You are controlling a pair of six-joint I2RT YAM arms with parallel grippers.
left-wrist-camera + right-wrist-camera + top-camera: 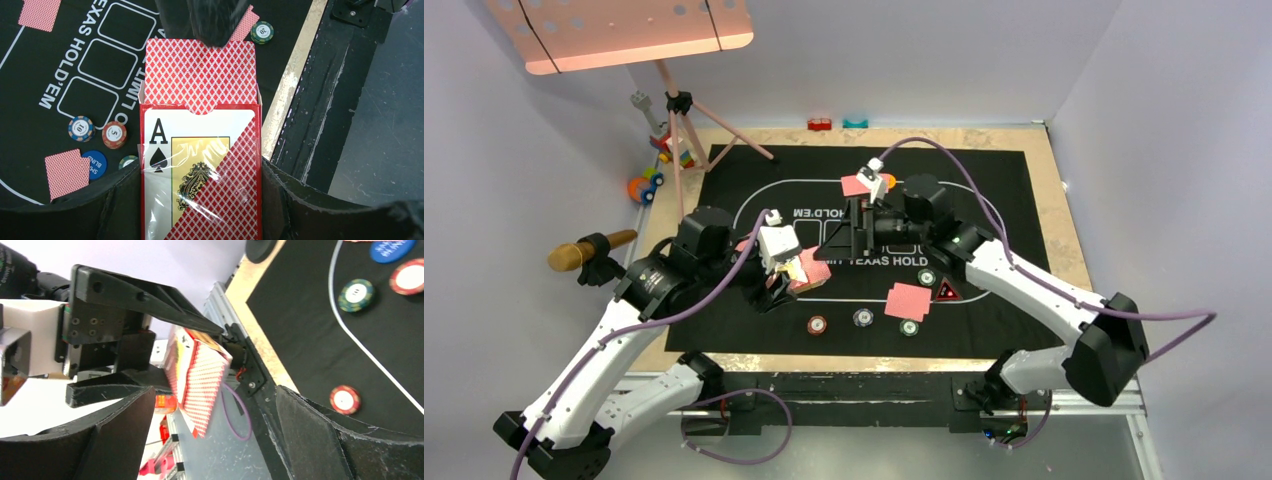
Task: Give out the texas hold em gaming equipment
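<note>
My left gripper point(200, 172) is shut on a red card box point(200, 170) with an ace of spades on its face. Red-backed playing cards point(200, 75) stick out of the box's open top. In the top view the left gripper point(782, 275) holds the box point(809, 270) above the mat's left-centre. My right gripper point(829, 248) faces it from the right, open, with nothing between its fingers point(310, 440). The box point(197, 375) hangs just beyond them. Pairs of cards point(909, 300) point(856, 185) lie face down on the mat. Poker chips point(817, 324) point(862, 317) point(909, 326) line the near side.
A black Texas Hold'em mat point(1014, 200) covers the table. A triangular marker point(946, 291) and a green chip point(927, 277) lie on the right. A blue button point(95, 164) sits beside chips point(114, 135). A pink stand point(679, 105) and toy pieces point(646, 185) stand far left.
</note>
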